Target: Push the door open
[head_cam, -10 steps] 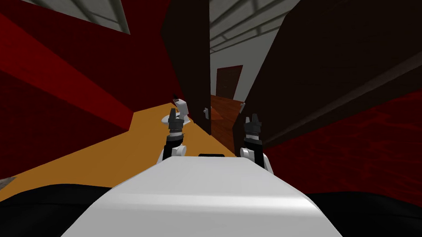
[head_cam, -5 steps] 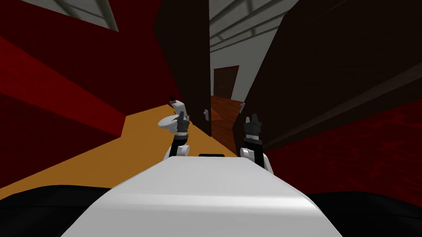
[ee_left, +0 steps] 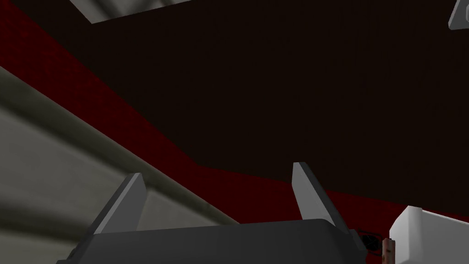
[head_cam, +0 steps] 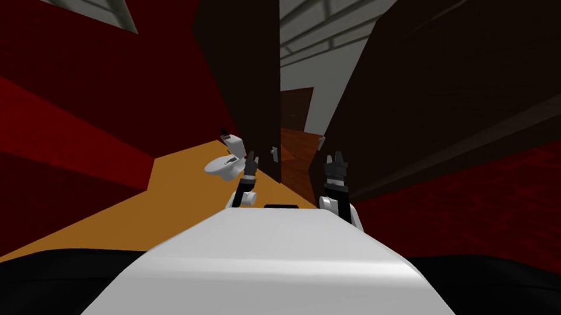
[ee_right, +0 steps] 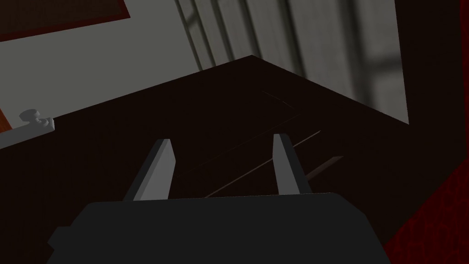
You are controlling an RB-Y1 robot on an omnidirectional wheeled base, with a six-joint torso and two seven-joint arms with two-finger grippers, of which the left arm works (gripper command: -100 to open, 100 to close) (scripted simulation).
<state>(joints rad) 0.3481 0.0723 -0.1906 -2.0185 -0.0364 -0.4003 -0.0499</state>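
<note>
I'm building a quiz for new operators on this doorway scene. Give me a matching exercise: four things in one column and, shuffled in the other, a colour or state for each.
Column one:
1. toilet
2. floor
3. wall on the left
4. right gripper

Column two:
A. orange
B. open, pointed at the dark door
C. white
D. red

Pairs: 1-C, 2-A, 3-D, 4-B

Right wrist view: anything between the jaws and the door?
Nothing in that view: the right gripper faces bare door panel, jaws open and empty; the handle sits off to one side.
</note>
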